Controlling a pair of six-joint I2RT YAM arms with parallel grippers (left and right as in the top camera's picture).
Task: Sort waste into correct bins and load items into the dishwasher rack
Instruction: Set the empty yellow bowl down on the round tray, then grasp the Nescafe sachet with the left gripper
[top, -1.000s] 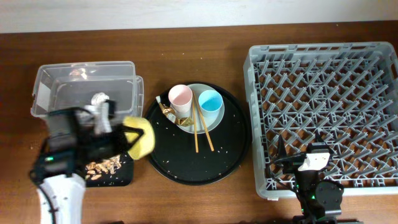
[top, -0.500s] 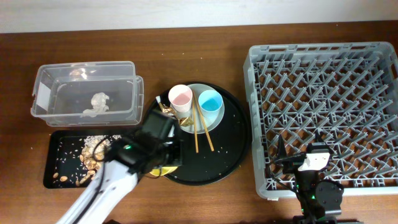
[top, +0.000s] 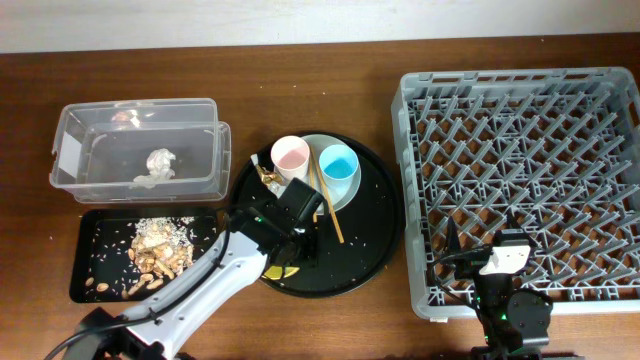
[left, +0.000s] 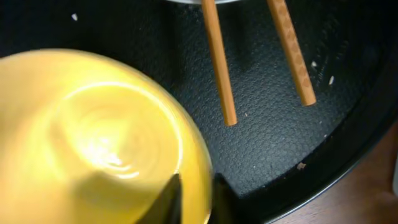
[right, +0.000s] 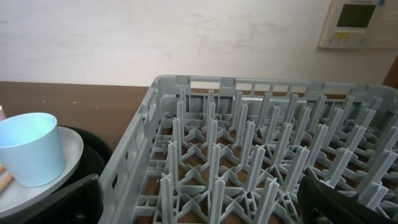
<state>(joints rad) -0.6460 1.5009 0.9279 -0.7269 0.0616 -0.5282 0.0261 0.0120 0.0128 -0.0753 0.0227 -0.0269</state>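
Observation:
My left gripper (top: 288, 243) is opening to let go of the rim of the yellow bowl (left: 93, 143), low over the round black tray (top: 370, 245); a sliver of the bowl shows in the overhead view (top: 274, 270). The pink cup (top: 290, 155), the light blue cup (top: 338, 162) and the wooden chopsticks (top: 318, 205) rest on the pale plate (top: 348, 195). The brown-gold wrapper (top: 265, 178) lies beside the pink cup. Beige food scraps (top: 160, 250) lie in the flat black tray (top: 95, 275). The white tissue (top: 158, 166) lies in the clear tub (top: 70, 150). My right gripper (top: 483, 242) is open at the front edge of the grey dishwasher rack (top: 520, 150).
Small white crumbs are scattered on the round black tray (left: 273, 137). The chopstick ends (left: 219, 68) lie just beyond the bowl. The right wrist view shows the rack's pegs (right: 249, 155), the blue cup (right: 31, 149) and a wall behind.
My left arm has swung right from the flat black tray to the round black tray, carrying the yellow bowl. Food scraps now lie heaped in the flat tray. The right arm has not moved.

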